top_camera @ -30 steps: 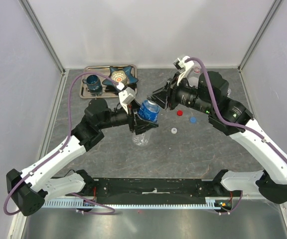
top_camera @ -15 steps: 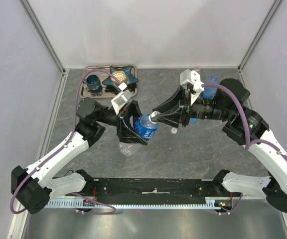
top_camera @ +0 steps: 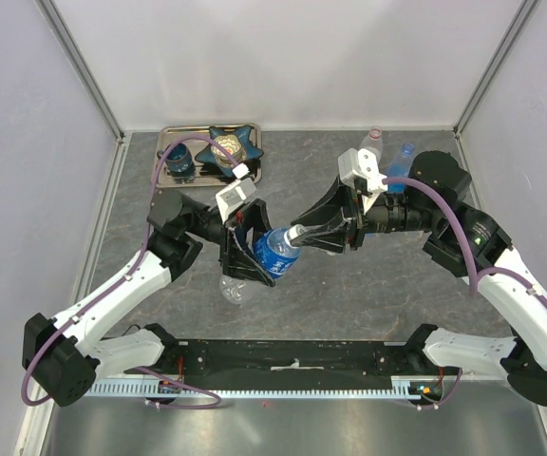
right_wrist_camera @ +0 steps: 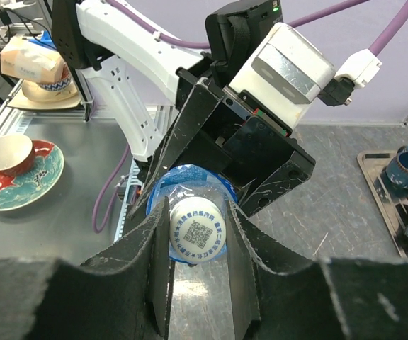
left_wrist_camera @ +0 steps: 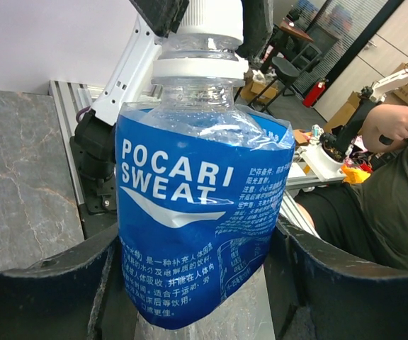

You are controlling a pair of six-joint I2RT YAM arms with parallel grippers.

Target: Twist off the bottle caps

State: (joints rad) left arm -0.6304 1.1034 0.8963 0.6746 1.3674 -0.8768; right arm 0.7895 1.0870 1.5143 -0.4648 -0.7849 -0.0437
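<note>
A blue-labelled bottle (top_camera: 275, 253) hangs tilted above the table between both arms. My left gripper (top_camera: 254, 255) is shut on the bottle's body, and its dark fingers (left_wrist_camera: 41, 283) flank the label (left_wrist_camera: 200, 205) in the left wrist view. The bottle's white cap (right_wrist_camera: 197, 230) carries a printed code and sits on the neck (left_wrist_camera: 198, 69). My right gripper (right_wrist_camera: 197, 244) is shut on this cap from the right, a finger (right_wrist_camera: 154, 255) pressing each side. In the top view the right gripper (top_camera: 297, 233) meets the bottle's mouth.
Two more bottles stand at the back right, one pale-capped (top_camera: 375, 140) and one blue-capped (top_camera: 405, 152). A metal tray (top_camera: 254, 174) at the back left holds a dark blue mug (top_camera: 179, 163) and a blue star-shaped dish (top_camera: 228, 144). Walls enclose three sides.
The bottle has moved down-left toward the near edge and now lies more level. Both arms travelled with it, and the right arm's wrist has turned.
</note>
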